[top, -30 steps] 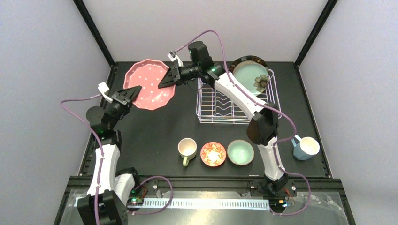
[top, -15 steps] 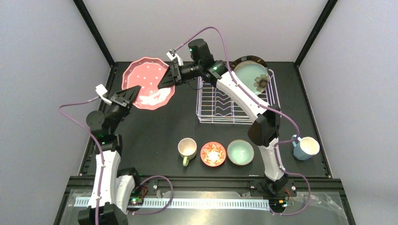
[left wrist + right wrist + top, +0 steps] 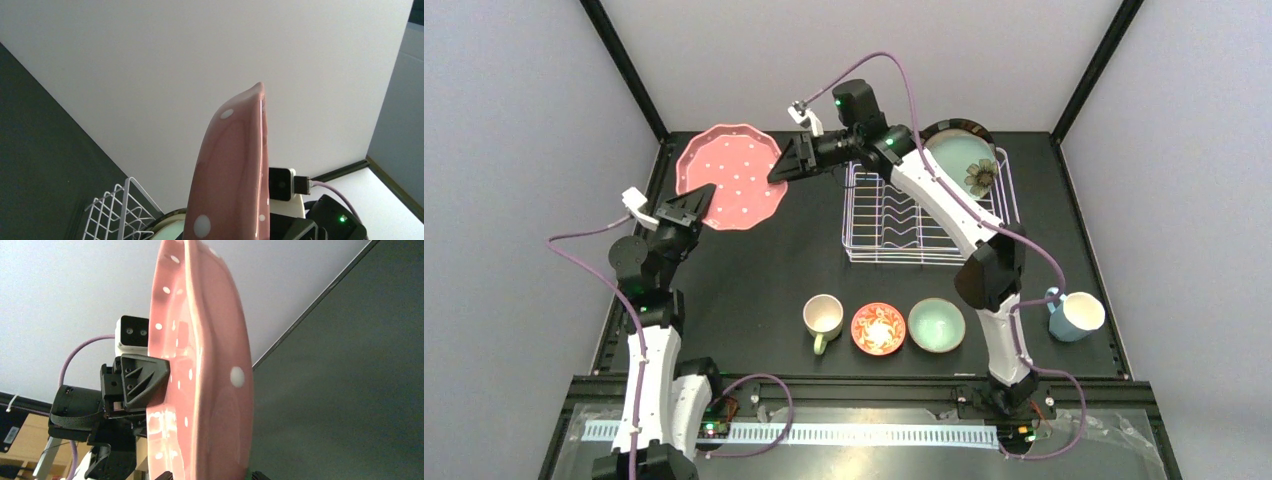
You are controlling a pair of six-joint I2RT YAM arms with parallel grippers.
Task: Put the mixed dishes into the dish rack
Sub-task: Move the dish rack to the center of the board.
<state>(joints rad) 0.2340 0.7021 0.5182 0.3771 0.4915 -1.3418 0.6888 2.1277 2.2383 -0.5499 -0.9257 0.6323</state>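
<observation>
Checking containers first: dish rack (image 3: pixel 894 228), white wire, right of centre in upper half of top view. It holds two plates on edge at its far-right end: teal flower plate (image 3: pixel 961 162) in front, cream plate with dark striped rim (image 3: pixel 943 128) behind, mostly covered.

Pink dotted scalloped plate (image 3: pixel 729 178) is upper left, up off table (image 3: pixel 754 270), apart from rack. Left gripper (image 3: pixel 704 196) is clamped on its lower-left rim, right gripper (image 3: pixel 778 170) open around its right rim.

Lower middle, on table: cream mug (image 3: pixel 823 316), red-orange bowl (image 3: pixel 878 328), mint bowl (image 3: pixel 936 325) in a close row. Blue mug (image 3: pixel 1076 315) sits alone at right edge.

Hard to see:
- L wrist view has plate edge-on, own fingers cut off.
- R wrist view shows only fingertip ends at bottom edge, flanking rim.
- R arm crosses rack, hiding some wires.
</observation>
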